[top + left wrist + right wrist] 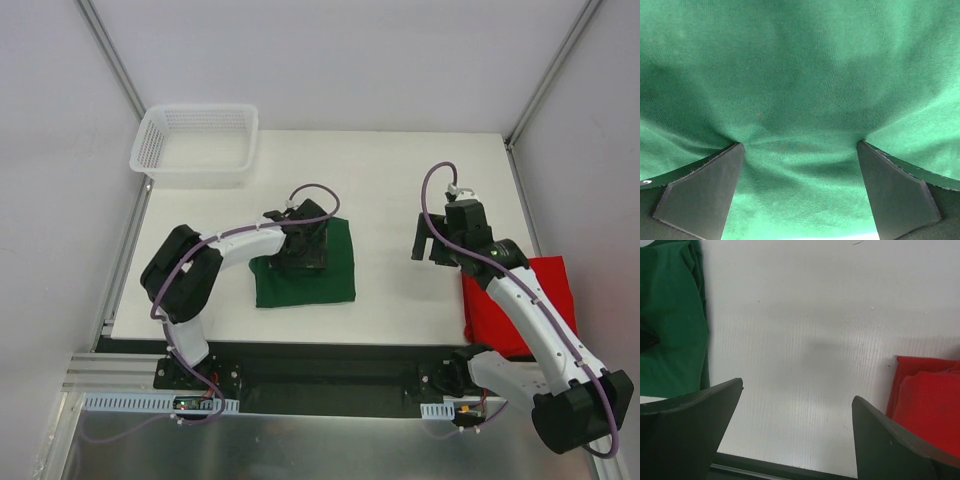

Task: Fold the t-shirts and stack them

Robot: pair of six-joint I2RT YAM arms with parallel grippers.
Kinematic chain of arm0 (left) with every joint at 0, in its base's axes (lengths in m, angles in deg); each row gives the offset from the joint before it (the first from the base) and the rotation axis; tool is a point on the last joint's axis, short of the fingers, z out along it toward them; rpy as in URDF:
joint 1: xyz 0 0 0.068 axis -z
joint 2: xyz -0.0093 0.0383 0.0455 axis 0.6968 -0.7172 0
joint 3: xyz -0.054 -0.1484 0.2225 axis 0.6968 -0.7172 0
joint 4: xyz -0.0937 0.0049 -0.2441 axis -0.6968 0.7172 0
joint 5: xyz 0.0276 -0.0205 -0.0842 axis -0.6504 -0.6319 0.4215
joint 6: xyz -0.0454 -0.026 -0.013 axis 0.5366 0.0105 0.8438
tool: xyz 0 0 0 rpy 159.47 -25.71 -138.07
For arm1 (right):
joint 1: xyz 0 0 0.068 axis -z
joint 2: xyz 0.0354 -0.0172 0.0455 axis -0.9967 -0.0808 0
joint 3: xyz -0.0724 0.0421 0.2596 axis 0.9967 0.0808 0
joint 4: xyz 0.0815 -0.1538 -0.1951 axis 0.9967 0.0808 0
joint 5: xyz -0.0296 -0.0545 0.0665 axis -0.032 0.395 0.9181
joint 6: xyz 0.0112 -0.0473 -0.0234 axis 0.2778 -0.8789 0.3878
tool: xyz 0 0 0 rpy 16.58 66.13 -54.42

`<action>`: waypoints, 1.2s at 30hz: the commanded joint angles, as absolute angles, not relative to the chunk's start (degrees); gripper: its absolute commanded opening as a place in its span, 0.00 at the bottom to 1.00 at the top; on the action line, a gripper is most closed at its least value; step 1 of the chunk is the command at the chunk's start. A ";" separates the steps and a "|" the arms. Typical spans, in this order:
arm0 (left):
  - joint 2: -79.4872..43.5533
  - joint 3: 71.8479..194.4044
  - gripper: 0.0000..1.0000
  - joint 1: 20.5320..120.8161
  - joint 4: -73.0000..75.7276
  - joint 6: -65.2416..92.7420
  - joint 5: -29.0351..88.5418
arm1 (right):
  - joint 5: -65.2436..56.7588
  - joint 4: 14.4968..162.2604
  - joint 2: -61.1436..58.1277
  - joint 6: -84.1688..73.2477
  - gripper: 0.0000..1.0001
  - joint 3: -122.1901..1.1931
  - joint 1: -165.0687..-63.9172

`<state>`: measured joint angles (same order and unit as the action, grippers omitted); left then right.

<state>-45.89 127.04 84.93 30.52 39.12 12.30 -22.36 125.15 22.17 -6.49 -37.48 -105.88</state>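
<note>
A dark green t-shirt [330, 270] lies folded into a rectangle on the white table, left of centre. My left gripper [300, 245] is down on its upper left part, open, both fingertips pressing into the cloth [800, 90], which bulges between them. The red t-shirt [545, 290] lies folded at the table's right edge, partly under my right arm. My right gripper [432, 245] hovers open over bare table between the two shirts. In the right wrist view the green t-shirt [670, 325] shows at the left and the red t-shirt [927, 405] at the right.
A white mesh basket [195, 145] stands at the table's far left corner. White walls with metal frame posts close in the table on three sides. The table's near edge [790, 470] runs well short of my right fingers.
</note>
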 commanded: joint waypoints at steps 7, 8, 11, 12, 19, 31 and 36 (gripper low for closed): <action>-36.97 108.97 0.99 71.96 27.73 37.60 13.85 | -17.16 124.26 19.81 -6.12 0.96 -38.83 -105.58; -35.82 107.90 1.00 70.99 27.90 37.33 13.41 | -16.81 124.17 19.46 -6.04 0.96 -38.92 -105.58; -31.95 105.34 0.99 66.86 27.81 36.71 14.46 | -15.49 123.91 18.05 -5.95 0.96 -39.62 -105.67; -30.64 105.25 0.99 65.72 28.86 36.71 14.55 | -14.96 123.73 17.79 -5.95 0.96 -39.88 -105.76; -24.48 107.10 0.99 59.92 37.73 34.61 7.79 | -12.94 123.64 16.20 -6.21 0.96 -41.03 -105.84; -27.46 114.22 0.99 52.00 46.71 30.56 7.43 | -7.93 121.54 13.83 -5.16 0.96 -42.34 -107.07; -26.86 116.50 0.99 46.90 47.15 27.92 12.00 | -7.05 120.74 12.69 -4.81 0.96 -43.40 -107.43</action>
